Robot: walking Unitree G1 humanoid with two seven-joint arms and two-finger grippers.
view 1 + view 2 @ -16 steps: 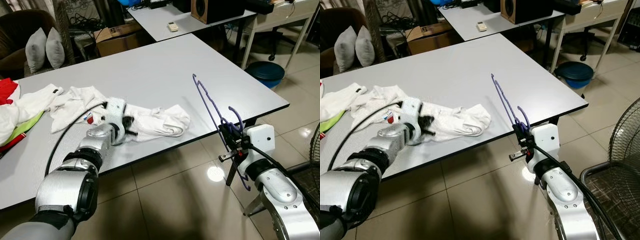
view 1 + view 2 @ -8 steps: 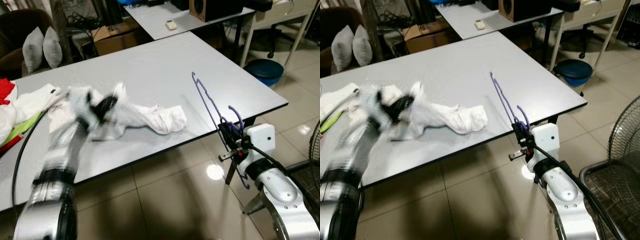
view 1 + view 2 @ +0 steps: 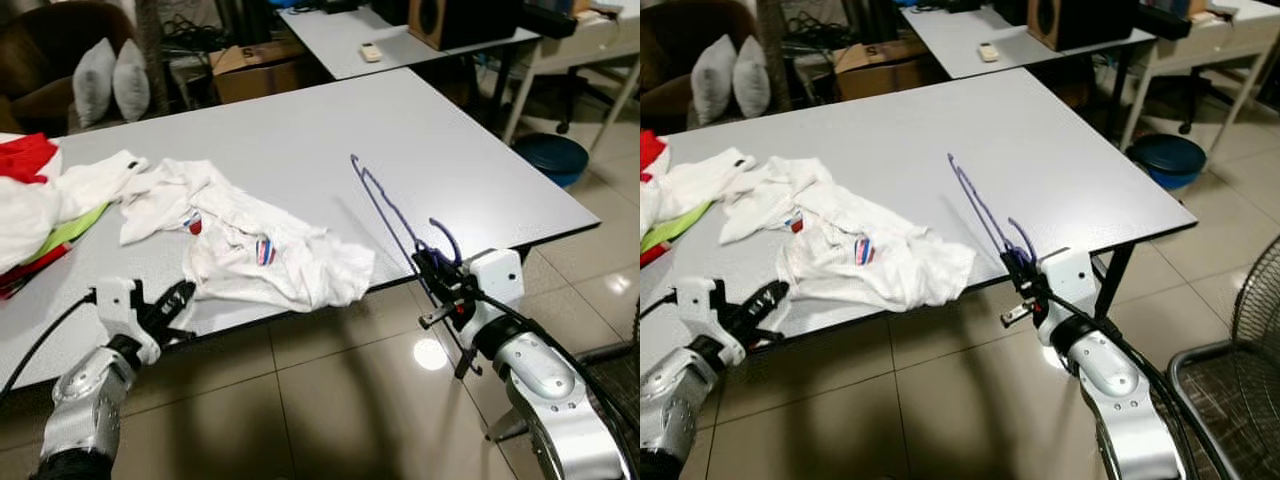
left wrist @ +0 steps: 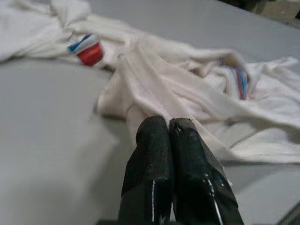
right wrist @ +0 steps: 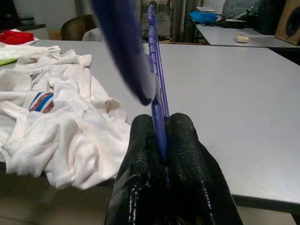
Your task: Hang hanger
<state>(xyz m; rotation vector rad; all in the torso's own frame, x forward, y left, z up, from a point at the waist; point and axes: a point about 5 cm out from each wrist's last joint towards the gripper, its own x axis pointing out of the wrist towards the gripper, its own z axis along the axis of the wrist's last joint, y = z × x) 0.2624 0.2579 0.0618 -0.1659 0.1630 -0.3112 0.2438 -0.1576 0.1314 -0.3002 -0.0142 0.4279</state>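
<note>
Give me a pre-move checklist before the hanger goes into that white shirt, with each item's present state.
1. Right gripper clamped on the purple hanger: ok, fingers shut on its bar.
2. Hanger held clear of the table: ok, it stands up over the near edge.
3. Left gripper holding the cloth: ok, fingers shut on the shirt's edge, near the table's front edge.
4. White shirt within reach: ok, it lies crumpled at the front edge between the two arms.
5. Collar opening findable: cannot tell, the shirt is bunched.
6. Other clothes kept apart: not ok, a second white garment touches the shirt.
</note>
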